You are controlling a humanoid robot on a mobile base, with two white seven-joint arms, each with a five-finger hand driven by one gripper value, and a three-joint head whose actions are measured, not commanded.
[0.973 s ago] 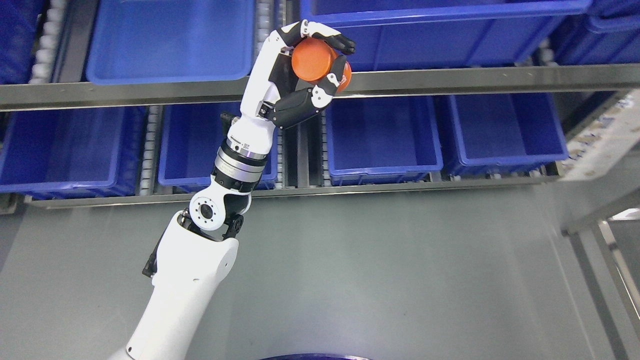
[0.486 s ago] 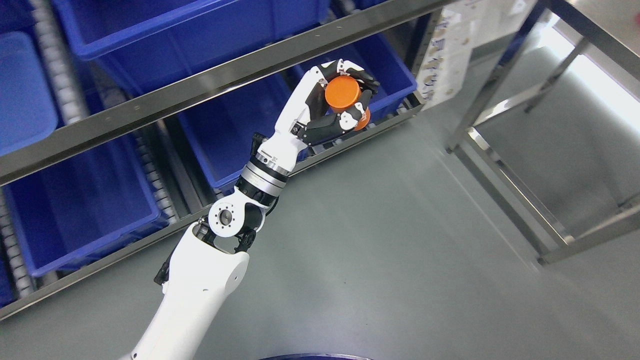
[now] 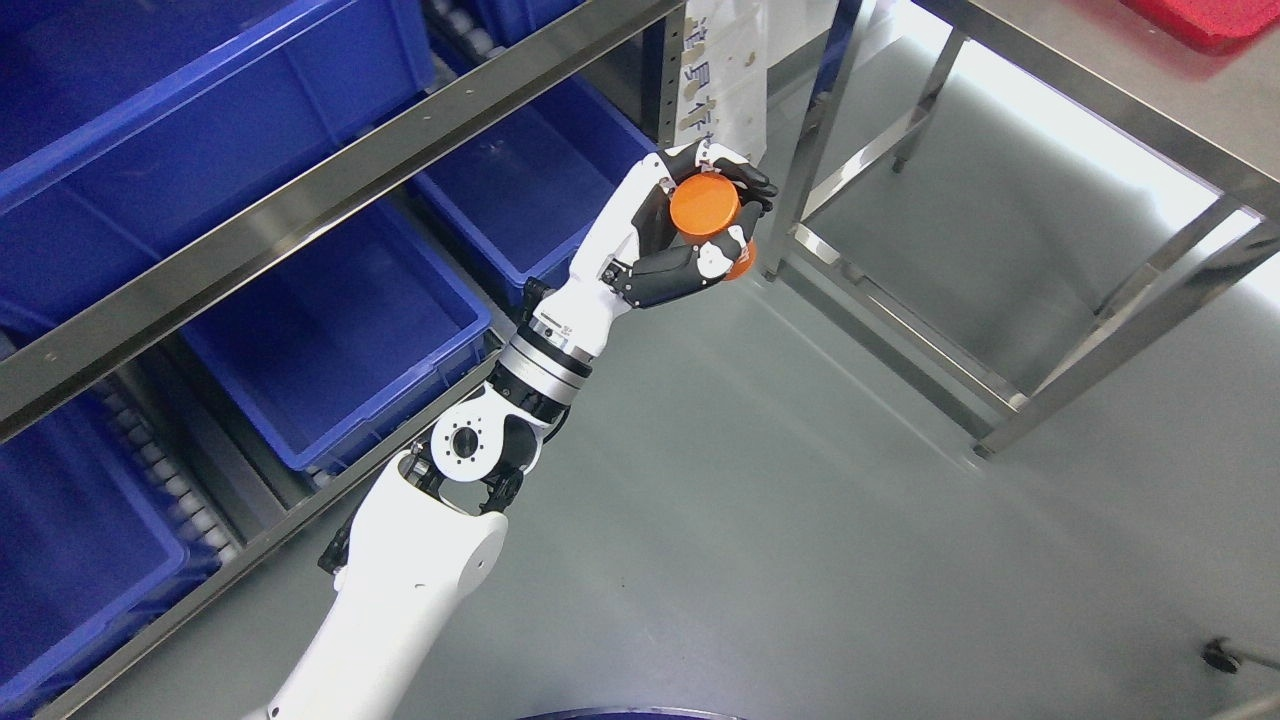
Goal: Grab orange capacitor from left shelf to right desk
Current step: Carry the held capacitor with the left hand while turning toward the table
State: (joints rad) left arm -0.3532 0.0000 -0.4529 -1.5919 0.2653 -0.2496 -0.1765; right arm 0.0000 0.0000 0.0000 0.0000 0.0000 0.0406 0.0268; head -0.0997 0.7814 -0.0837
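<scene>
We hold the orange cylindrical capacitor [image 3: 706, 209] in our left hand [image 3: 690, 235], which has a white shell and black fingers. The fingers [image 3: 745, 180] are curled closely around the side of the cylinder, and the thumb presses on it from below, so the hand is closed on the part and not open at all. One flat round end of the capacitor faces up toward the camera, and the second end shows only a little, at about 5 o'clock from the first. So we judge that the long axis goes from the palm toward about 5 o'clock, tilted and not upright.

The capacitor is in the air, above the grey floor, between the steel shelf with blue plastic bins [image 3: 340, 330] and the steel desk [image 3: 1100, 110]. It touches nothing except the hand. The shelf lies at 9 o'clock from the hand, and the top of the desk lies at about 2 o'clock, well apart. One vertical leg of the desk [image 3: 805, 160] stands just beside the fingers at 3 o'clock.

The right arm is not in the picture, so only the left hand can bring the part there. We think the next move must carry the hand toward 2 o'clock, past the leg and over the edge of the desk, and then the cylinder can go down on one flat end.
</scene>
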